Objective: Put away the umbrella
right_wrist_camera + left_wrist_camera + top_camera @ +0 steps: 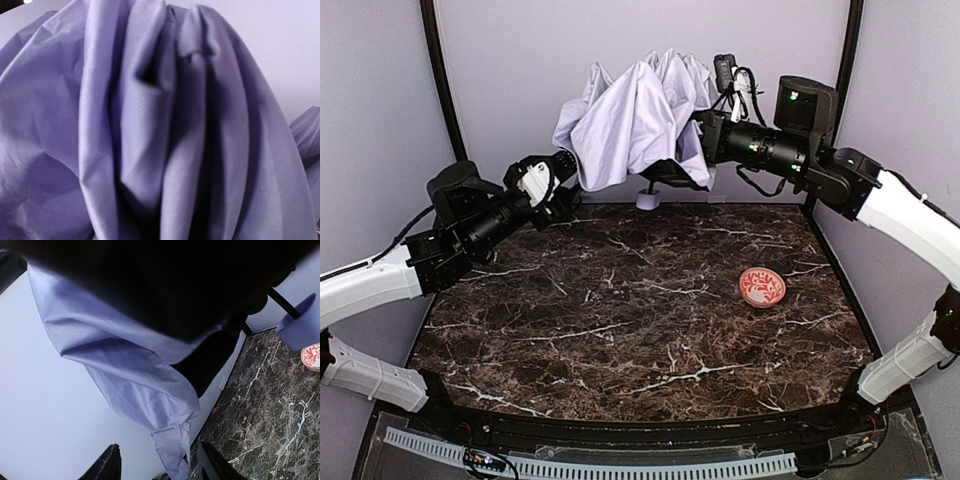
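The umbrella (635, 115) is held up half folded above the table, its pale lavender fabric bunched and hanging, its small handle (650, 199) clear of the marble. My left gripper (568, 172) is at the fabric's left edge. In the left wrist view it (160, 460) is open, and the umbrella's closing strap (170, 450) hangs between its fingers (107, 465). The handle (300, 325) and black shaft (280, 302) show at the right there. My right gripper (705, 135) is buried in the fabric's right side. Its wrist view shows only folds of fabric (160, 130), with the fingers hidden.
A red-patterned bowl (761, 287) sits on the dark marble table (620, 330) at the right of the middle; it also shows in the left wrist view (312, 356). Pale walls close in the back and both sides.
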